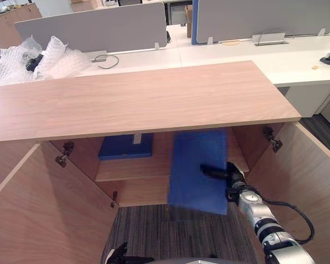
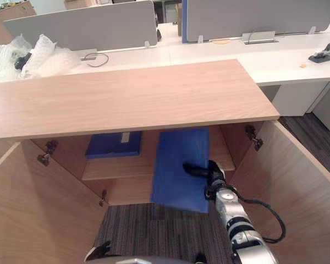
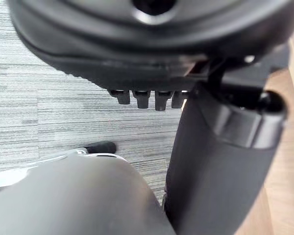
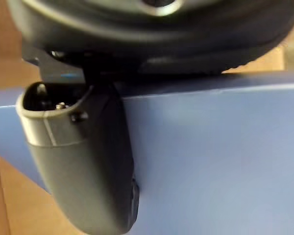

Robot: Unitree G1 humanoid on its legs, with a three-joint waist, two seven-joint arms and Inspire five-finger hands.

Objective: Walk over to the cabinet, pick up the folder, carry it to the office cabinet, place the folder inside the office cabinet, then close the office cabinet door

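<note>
The blue folder (image 1: 198, 165) hangs upright in the open front of the wooden cabinet (image 1: 143, 99), its upper edge under the cabinet top and its lower edge over the carpet. My right hand (image 1: 225, 175) is shut on the folder's right edge. In the right wrist view, the thumb (image 4: 88, 166) presses flat on the folder's blue face (image 4: 210, 147). Low by the carpet at the lower left, my left hand (image 1: 120, 256) hangs with relaxed fingers (image 3: 152, 98) and holds nothing.
A second blue folder (image 1: 125, 146) lies on the cabinet's inner shelf (image 1: 132, 170), left of the held one. Both cabinet doors stand open, left (image 1: 44, 209) and right (image 1: 313, 181). Behind are a white desk (image 1: 253, 55) with grey dividers and bubble wrap (image 1: 33, 60).
</note>
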